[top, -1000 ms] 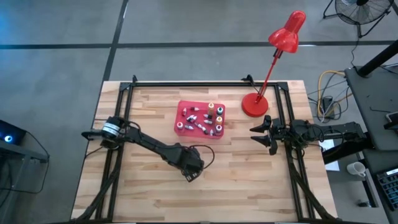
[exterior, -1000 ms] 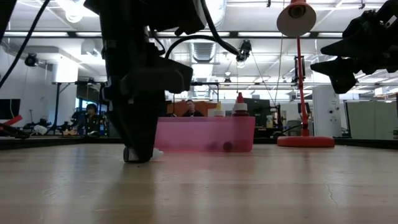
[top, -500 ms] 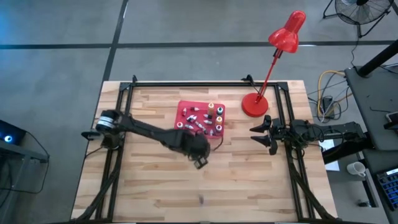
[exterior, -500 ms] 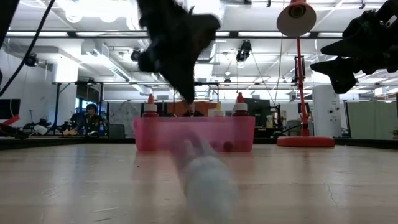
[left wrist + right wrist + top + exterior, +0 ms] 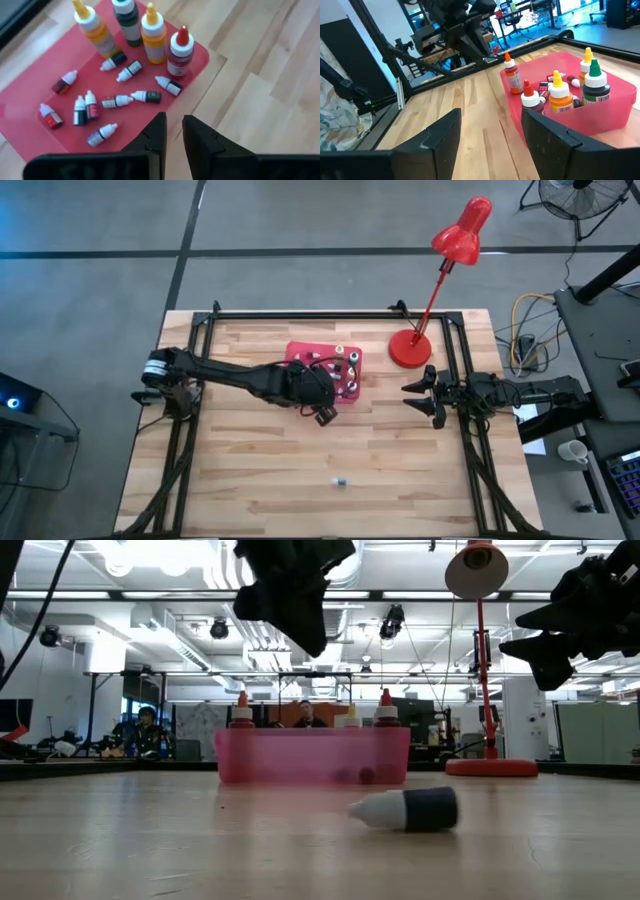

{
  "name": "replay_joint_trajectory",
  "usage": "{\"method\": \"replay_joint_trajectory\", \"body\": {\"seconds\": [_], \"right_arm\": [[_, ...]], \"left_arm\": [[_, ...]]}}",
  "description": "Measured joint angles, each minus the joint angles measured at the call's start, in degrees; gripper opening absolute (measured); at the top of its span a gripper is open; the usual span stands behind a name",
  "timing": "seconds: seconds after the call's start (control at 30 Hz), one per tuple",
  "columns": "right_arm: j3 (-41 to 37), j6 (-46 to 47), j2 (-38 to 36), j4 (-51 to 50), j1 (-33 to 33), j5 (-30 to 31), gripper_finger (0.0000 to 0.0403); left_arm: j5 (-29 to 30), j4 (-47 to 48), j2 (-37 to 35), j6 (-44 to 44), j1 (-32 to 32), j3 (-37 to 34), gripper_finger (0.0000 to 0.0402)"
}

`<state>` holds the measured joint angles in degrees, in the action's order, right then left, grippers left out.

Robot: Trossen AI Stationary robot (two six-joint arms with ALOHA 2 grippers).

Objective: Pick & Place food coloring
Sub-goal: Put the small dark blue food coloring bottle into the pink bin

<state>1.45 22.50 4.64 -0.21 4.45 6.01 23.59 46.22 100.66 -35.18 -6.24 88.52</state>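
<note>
The food coloring is a set of small bottles in a shallow red tray: several squeeze bottles stand upright at one end and tiny white-capped vials lie flat on the tray floor. One dark, white-capped vial lies on its side on the wood near the table's near edge, also in the low view. My left gripper hangs shut and empty above the tray's near edge. My right gripper waits open over the table's right side, holding nothing.
A red desk lamp stands with its base on the far right of the table, its head raised beyond the far edge. Black frame rails run along the table's sides. Bare wood lies between the tray and the loose vial.
My left gripper has risen from the table's middle and gone toward the far edge and a little right, up to the tray's near edge. The vial that lay at its fingers has shot toward the near edge and now lies on its side there.
</note>
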Motion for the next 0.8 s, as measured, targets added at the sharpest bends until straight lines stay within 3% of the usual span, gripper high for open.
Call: {"method": "replay_joint_trajectory", "body": {"seconds": [0.2,0.4,0.6,0.8], "right_arm": [[-0.02,0.00,0.00,0.00,0.00,-0.01,0.0201],[0.00,0.00,0.00,0.02,0.00,-0.02,0.0201],[-0.01,0.00,0.02,0.03,0.02,0.00,0.0201],[-0.01,0.00,-0.04,-0.02,0.02,-0.05,0.0201]], "left_arm": [[-7.85,-5.80,0.24,4.97,-1.51,-0.82,0.0053],[-20.84,-12.41,5.44,17.47,-2.70,-0.80,0.0116],[-20.89,-13.24,13.39,24.81,-2.98,-0.85,0.0186],[-20.46,-15.72,17.96,25.05,-1.02,-0.85,0.0210]]}}
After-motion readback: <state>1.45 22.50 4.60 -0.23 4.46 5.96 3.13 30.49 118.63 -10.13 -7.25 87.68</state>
